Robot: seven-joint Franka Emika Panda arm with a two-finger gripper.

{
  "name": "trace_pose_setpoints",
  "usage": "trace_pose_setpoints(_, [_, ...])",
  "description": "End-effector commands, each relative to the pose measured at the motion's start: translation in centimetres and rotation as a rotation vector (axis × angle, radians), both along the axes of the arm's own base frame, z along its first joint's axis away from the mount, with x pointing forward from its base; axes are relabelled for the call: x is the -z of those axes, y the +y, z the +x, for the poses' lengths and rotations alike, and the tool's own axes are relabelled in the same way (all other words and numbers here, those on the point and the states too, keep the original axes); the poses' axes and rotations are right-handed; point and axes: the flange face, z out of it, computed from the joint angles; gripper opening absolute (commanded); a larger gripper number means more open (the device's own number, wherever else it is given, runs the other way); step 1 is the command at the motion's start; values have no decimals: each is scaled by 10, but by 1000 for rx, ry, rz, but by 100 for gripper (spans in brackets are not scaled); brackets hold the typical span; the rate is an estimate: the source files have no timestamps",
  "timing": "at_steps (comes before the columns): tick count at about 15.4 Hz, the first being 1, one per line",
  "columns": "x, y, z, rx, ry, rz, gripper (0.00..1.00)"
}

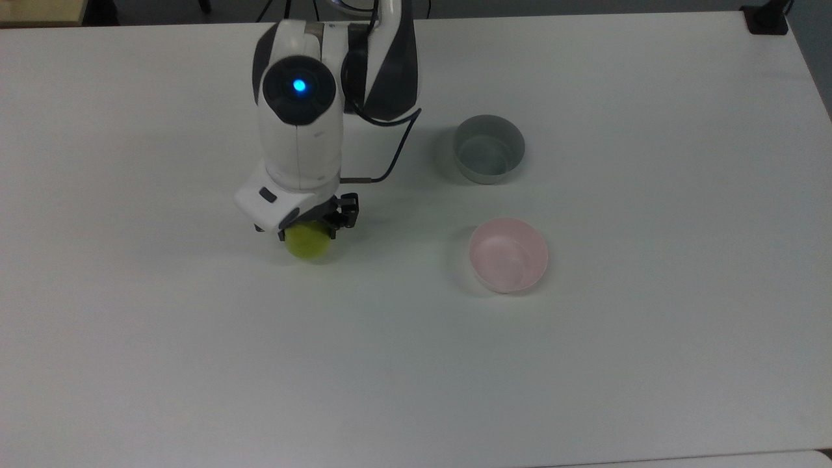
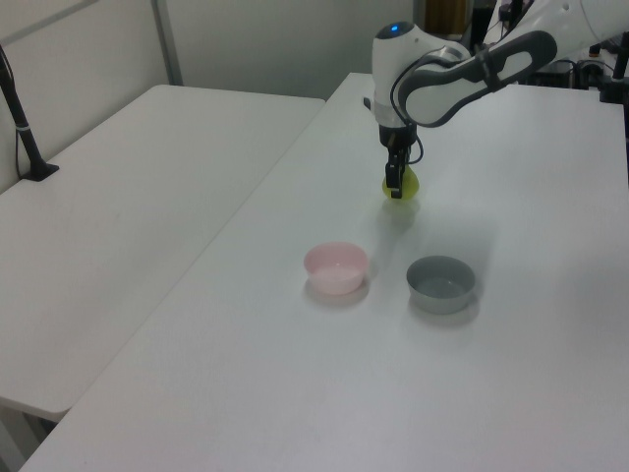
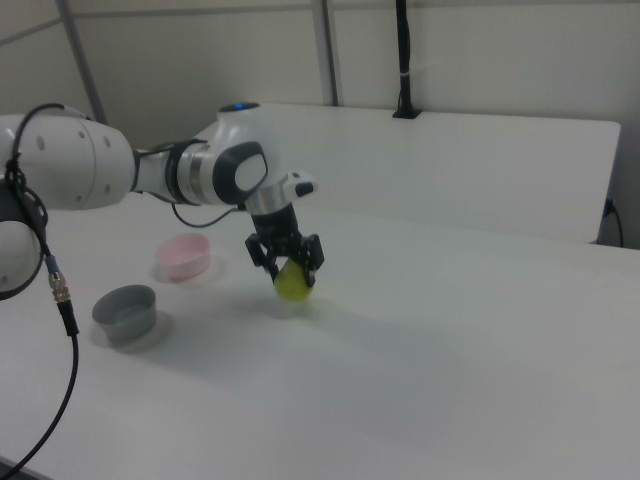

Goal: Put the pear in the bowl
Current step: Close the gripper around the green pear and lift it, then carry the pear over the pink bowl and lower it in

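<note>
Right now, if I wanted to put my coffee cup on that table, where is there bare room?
Plenty. The table is bare along the top view's whole bottom strip and its right side past the pink bowl and grey bowl. The busy part is where the fingers hold the pear, and the gap from there to the bowls.
</note>
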Motion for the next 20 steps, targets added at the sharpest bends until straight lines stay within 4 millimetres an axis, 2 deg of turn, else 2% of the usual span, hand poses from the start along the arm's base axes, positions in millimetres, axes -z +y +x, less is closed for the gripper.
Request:
trace_pose_setpoints(1, [-82, -12, -10, 21, -112, 1, 13])
trace_pose_setpoints(4, [-124, -9, -7, 22, -178, 10, 13])
trace_pose_setpoints(7, [-139, 3, -8, 7, -203, 13, 14])
trace_pose_setpoints(12, [-143, 97, -11, -37, -225, 7, 17])
trace_pose_setpoints(16, [-122, 176, -16, -34, -226, 20, 18])
trace_pose_setpoints(17, [-125, 195, -17, -42, -242, 30, 18])
trace_pose_setpoints(20, [-110, 245, -25, -62, -249, 48, 20])
